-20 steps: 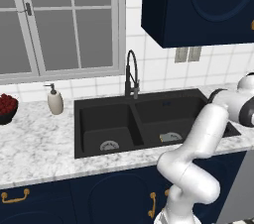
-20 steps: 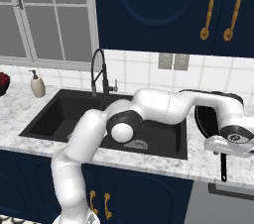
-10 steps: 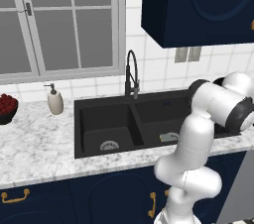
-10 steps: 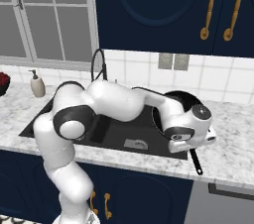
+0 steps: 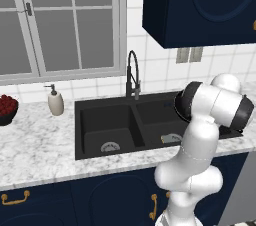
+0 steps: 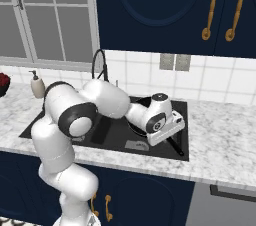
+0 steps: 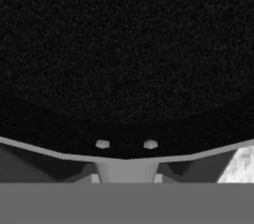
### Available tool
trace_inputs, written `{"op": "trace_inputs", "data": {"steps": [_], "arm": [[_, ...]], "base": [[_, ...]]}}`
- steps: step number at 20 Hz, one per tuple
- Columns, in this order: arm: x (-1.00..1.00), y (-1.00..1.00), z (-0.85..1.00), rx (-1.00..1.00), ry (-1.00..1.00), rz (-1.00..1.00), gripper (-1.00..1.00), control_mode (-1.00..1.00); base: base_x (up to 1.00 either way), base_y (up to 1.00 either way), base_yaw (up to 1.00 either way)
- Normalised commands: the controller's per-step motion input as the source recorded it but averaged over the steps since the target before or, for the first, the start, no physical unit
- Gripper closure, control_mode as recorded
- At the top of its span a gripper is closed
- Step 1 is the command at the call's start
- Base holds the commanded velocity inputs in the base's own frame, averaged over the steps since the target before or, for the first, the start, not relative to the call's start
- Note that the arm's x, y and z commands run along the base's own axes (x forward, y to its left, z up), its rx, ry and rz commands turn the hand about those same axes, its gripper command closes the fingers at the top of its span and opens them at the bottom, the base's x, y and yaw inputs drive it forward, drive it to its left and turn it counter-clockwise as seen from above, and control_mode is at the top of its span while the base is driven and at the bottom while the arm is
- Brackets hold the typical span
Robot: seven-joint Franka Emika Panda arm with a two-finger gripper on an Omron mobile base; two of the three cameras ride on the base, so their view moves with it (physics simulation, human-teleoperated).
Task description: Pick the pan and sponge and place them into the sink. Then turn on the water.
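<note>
The pan (image 6: 141, 120) hangs over the right basin of the sink (image 6: 107, 132), its handle slanting down toward the front rim, clenched in the end effector (image 6: 169, 131). The sponge (image 5: 166, 140) lies in that basin. Marble desk (image 5: 35, 147) surrounds the sink; the faucet (image 5: 132, 75) stands behind it.

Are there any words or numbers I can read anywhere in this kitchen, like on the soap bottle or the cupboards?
None: no words, numbers, brands or signs can be read in any view.
Soap bottle: plain beige, no label.
Cupboards: plain dark blue, only gold handles.
Wall plates on the tiles: blank grey.
Pan: plain black, no mark.
</note>
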Motion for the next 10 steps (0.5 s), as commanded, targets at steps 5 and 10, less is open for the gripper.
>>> {"op": "trace_inputs", "data": {"steps": [5, 10], "arm": [[0.8, 0.0, -0.27, 0.0, 0.1, 0.17, 1.0, -1.0], [0.68, -0.01, -0.28, 0.02, 0.08, 0.15, 1.0, -1.0]], "base": [[0.0, 0.0, 0.0], [0.0, 0.0, 0.0]]}}
